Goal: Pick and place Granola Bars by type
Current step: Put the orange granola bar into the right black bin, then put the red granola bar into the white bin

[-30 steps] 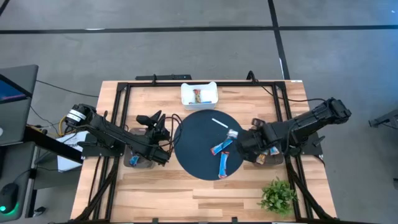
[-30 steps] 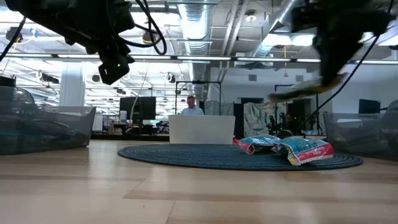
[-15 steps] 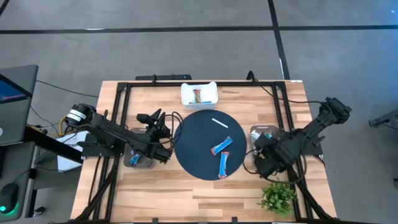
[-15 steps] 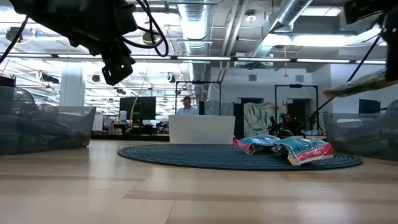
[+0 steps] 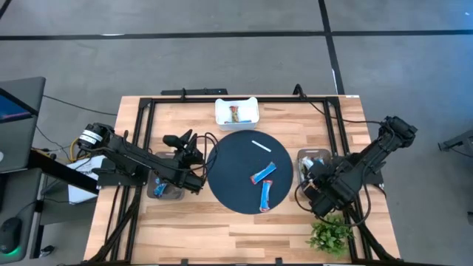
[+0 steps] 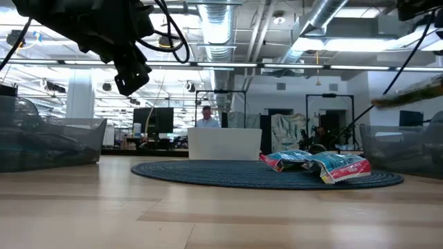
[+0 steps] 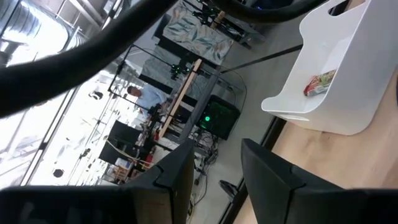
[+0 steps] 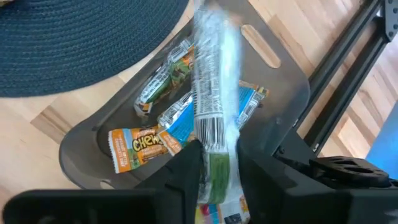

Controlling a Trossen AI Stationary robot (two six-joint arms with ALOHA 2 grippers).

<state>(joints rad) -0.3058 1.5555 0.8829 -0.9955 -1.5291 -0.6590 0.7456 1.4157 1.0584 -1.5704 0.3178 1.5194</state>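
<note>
The right gripper (image 5: 319, 193) hangs over the near end of the grey bin (image 5: 313, 158) at the right side of the table, pinching a silver-wrapped granola bar (image 8: 211, 93) by one end between its fingers (image 8: 186, 168). From the wrist camera the bar's long axis runs straight out from the fingertips, and the bin lies directly beneath and ahead of it, with several bars already lying in it, among them an orange-ended one (image 8: 140, 146). So I judge the drop turns on that one fact: the held bar is above the tray, not the wood beside it, though its grasped end sits close to the tray's near wall.

Two blue bars (image 5: 264, 174) lie on the round dark mat (image 5: 229, 174), left of the right gripper and nearer to it than to the left gripper (image 5: 194, 185). That one waits by the left bin (image 5: 159, 191), its fingers (image 7: 174, 177) parted and empty.
</note>
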